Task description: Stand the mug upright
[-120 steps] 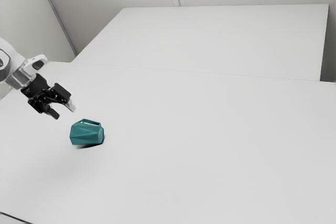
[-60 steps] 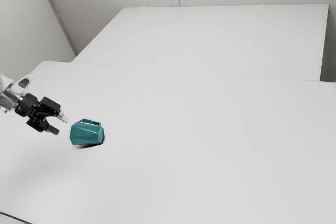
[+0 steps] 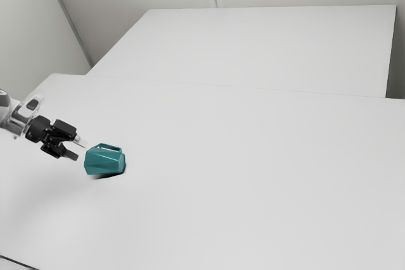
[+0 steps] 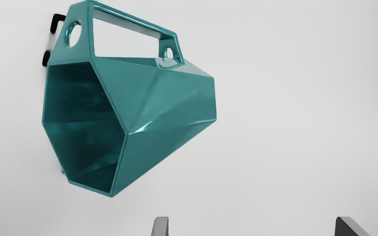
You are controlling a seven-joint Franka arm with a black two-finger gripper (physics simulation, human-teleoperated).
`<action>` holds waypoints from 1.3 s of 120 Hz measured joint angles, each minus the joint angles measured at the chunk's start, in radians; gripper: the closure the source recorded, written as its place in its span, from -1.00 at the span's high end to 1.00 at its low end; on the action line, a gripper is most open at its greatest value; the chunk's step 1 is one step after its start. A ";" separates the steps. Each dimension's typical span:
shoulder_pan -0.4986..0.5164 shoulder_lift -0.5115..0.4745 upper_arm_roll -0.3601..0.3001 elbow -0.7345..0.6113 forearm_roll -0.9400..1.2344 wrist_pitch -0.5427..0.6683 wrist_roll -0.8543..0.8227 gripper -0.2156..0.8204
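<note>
A teal faceted mug lies on its side on the white table, its handle upward and its base toward the exterior view's right. Just off the mug's mouth end, toward the exterior view's left, the black gripper stands open and apart from it. In the wrist view the mug shows its dark hollow mouth and its handle, beyond the fingertips. Wide apart, the tips of the gripper have nothing between them.
The white table spreads around the mug. Behind it in the exterior view is another flat white surface, with pale walls beyond. A thin dark line crosses the exterior view's lower left corner.
My gripper first came down and toward the exterior view's left, then shifted slightly to the exterior view's right, closer to the mug. The mug has stayed where it was.
</note>
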 joint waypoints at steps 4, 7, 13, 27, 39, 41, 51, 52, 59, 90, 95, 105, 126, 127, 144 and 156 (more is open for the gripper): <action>0.004 0.015 -0.001 0.005 -0.011 -0.004 0.015 0.46; 0.007 0.027 -0.001 0.011 -0.017 -0.008 0.025 0.46; 0.012 0.050 -0.001 0.025 -0.030 -0.016 0.045 0.46; 0.033 0.106 -0.005 0.054 -0.064 -0.036 0.089 0.45; 0.048 0.158 -0.010 0.080 -0.101 -0.054 0.125 0.45; 0.052 0.167 -0.012 0.088 -0.106 -0.058 0.130 0.45; 0.068 0.219 -0.021 0.123 -0.137 -0.078 0.157 0.45; 0.069 0.224 -0.023 0.126 -0.140 -0.080 0.160 0.45; 0.083 0.257 -0.033 0.140 -0.164 -0.094 0.179 0.45; 0.126 0.359 -0.057 0.204 -0.237 -0.151 0.249 0.44; 0.129 0.372 -0.059 0.209 -0.247 -0.160 0.259 0.44; 0.132 0.390 -0.064 0.217 -0.267 -0.175 0.277 0.44; 0.141 0.417 -0.080 0.220 -0.302 -0.201 0.311 0.42; 0.141 0.418 -0.080 0.220 -0.304 -0.202 0.312 0.41; 0.143 0.426 -0.090 0.221 -0.321 -0.212 0.333 0.23; 0.143 0.428 -0.092 0.220 -0.331 -0.216 0.345 0.00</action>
